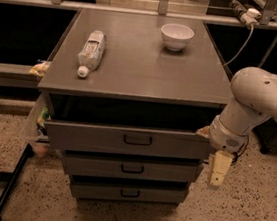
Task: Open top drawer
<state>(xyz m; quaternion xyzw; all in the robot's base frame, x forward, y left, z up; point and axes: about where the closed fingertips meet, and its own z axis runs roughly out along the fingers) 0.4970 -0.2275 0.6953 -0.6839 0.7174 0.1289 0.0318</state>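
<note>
A: Since the table (143, 68) is the largest thing here, shall we begin with it?

B: It is a grey metal table with a flat top and three drawers stacked beneath its front edge. Next in size is the white arm (261, 97), which bends down past the right edge by the front right corner.

A: And the top drawer?

B: The top drawer (90, 138) sits directly under the front edge and has the widest, tallest front of the three. A dark gap shows between the table's edge and the top of that front, which stands a little forward of the two lower drawers (96, 165).

A: Any writing to read?

B: The bottle (92, 50) lies on its side near the left edge, its capped end toward the front. Its label (91, 47) carries print, but I cannot make out a word.

A: What about the containers?

B: I cannot tell what the bottle holds. A white bowl (177, 35) stands upright near the back edge, right of centre, and its contents cannot be told either.

A: And the tool?

B: The cream tool (219, 170) hangs pointing down below the front right corner, just beside the top drawer's right end. It is well apart from the black loop handle (138, 140) at the drawer's centre. It is released, not clenched.
</note>
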